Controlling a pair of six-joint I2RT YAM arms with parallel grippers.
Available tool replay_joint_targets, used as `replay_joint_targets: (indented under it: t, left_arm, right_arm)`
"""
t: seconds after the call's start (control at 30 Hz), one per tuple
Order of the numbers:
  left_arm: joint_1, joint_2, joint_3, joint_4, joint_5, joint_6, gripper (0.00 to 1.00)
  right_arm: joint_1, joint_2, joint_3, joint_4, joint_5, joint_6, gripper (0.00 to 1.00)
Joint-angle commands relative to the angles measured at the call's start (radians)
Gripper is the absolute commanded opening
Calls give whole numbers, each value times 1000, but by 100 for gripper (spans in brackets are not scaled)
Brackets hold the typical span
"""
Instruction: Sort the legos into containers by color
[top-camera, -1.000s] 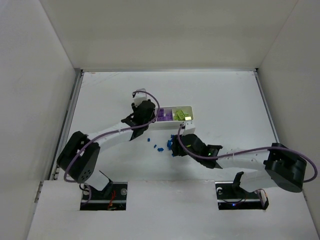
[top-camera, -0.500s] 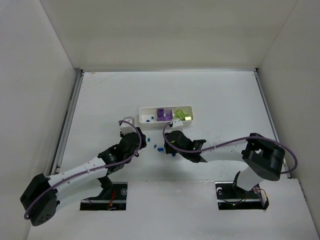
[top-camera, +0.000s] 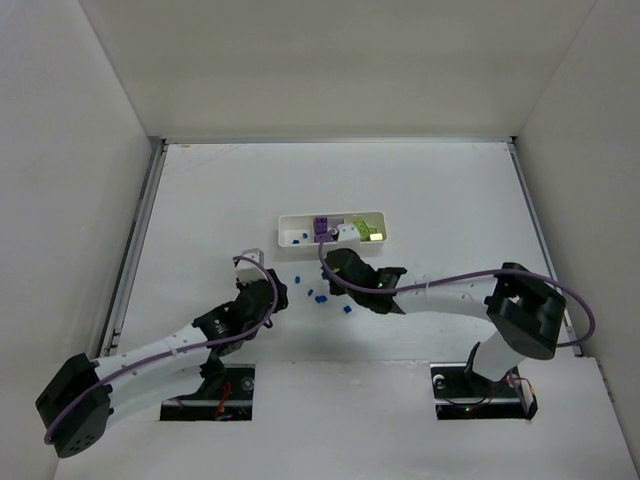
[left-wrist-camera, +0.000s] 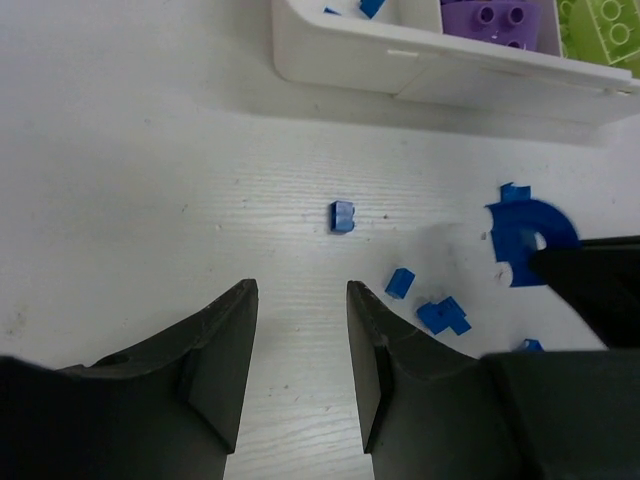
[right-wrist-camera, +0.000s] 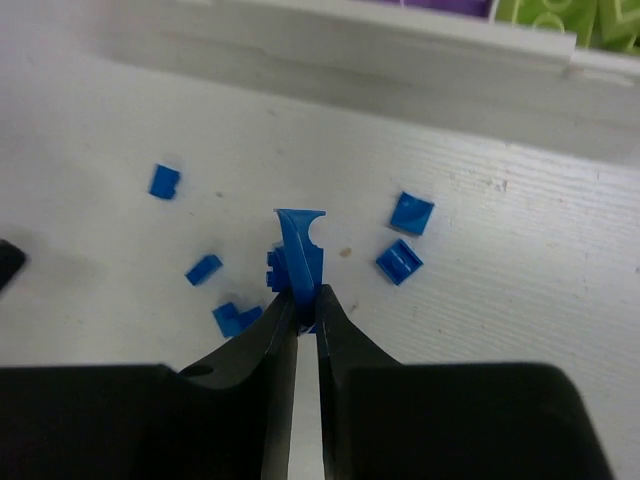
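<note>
The white tray (top-camera: 290, 224) lies mid-table, with blue bits in its left compartment (left-wrist-camera: 370, 8), purple blocks (left-wrist-camera: 490, 20) in the middle one and lime-green pieces (left-wrist-camera: 600, 25) in the right one. Small blue legos (top-camera: 312, 294) are scattered on the table just in front of it. My right gripper (right-wrist-camera: 305, 300) is shut on a thin, curved blue piece (right-wrist-camera: 300, 250) held upright above the scatter; the same piece (left-wrist-camera: 530, 240) shows in the left wrist view. My left gripper (left-wrist-camera: 300, 300) hangs open over bare table, left of the blue legos, with nothing between its fingers.
More loose blue pieces lie around the held one (right-wrist-camera: 412, 212), (right-wrist-camera: 203, 268), (right-wrist-camera: 165, 180). The tray's near wall (right-wrist-camera: 400, 60) stands close behind them. White enclosure walls (top-camera: 100, 150) border the table on the left, right and far sides.
My right gripper has shut on the curved blue piece and shifted toward the tray. My left arm has drawn back from over the tray to the near left.
</note>
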Motion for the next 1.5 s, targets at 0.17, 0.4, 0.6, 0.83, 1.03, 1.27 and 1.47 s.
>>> replay_joint_targets:
  t: [0.17,0.4,0.6,0.83,1.03,1.27,1.47]
  left_arm:
    - [55,-136,-75,15,8,-42,38]
    - [46,-117,-78,18,33,-48,38]
    - [57,-26,-52,53,32,-19,38]
    - [40,113,-17,122,27,-10,38]
    - [32,231,44,174,27,6,38]
    - [34,454,141,242,15,35,31]
    - [37,570,187,273,-2,41,30]
  right_arm:
    - [-84,113,314,78,-18,-139,16]
    - [-153,293,498,97,-75,-158,17]
    - [-151,353,564,86,-93,-153,27]
    - [-150,231,459,126,-61,-156,44]
    - [-122,1,175,226,-15,-127,26]
    - [-55,-205,-132,272,-3,-49,23]
    - [20,-293,-270,266,5,-9,28]
